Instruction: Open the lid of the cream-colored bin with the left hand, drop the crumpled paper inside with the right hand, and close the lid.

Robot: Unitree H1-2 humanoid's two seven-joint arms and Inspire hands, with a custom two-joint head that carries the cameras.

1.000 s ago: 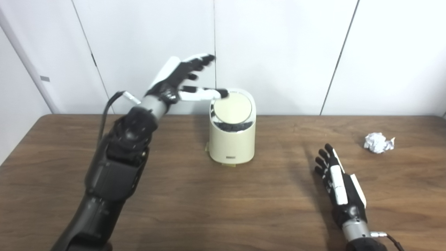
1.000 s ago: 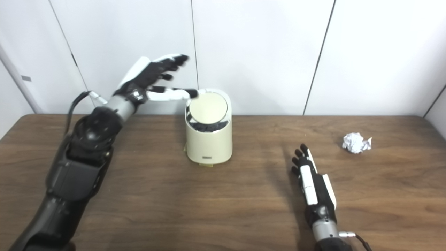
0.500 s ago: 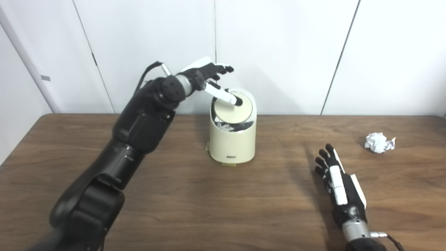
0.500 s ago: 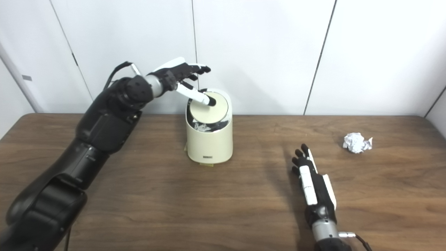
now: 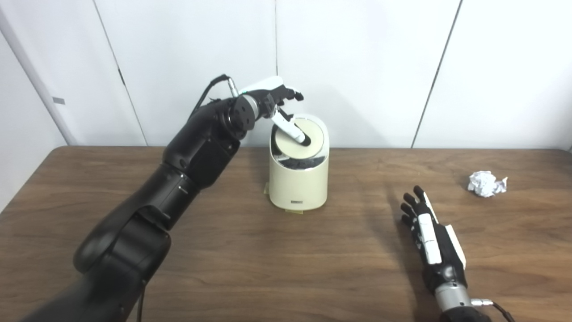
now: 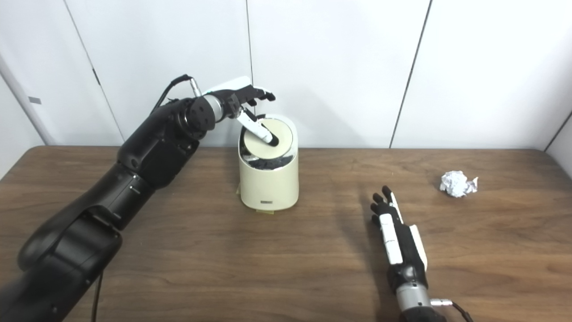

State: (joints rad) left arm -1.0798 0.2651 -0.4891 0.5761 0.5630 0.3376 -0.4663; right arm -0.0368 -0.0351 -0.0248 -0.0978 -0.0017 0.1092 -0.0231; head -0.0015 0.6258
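Left hand (image 5: 272,100), fingers spread, thumb pressing the lid (image 5: 298,142) to tip it, while the right hand (image 5: 430,235) waits flat, spread, near the paper (image 5: 486,183).

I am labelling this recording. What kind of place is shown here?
Probably a lab or test room: a bare wooden table before plain white wall panels, holding only a cream-colored bin and a crumpled paper.

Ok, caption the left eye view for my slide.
Left hand presses round lid of cream-colored plastic bin; white crumpled paper waits.
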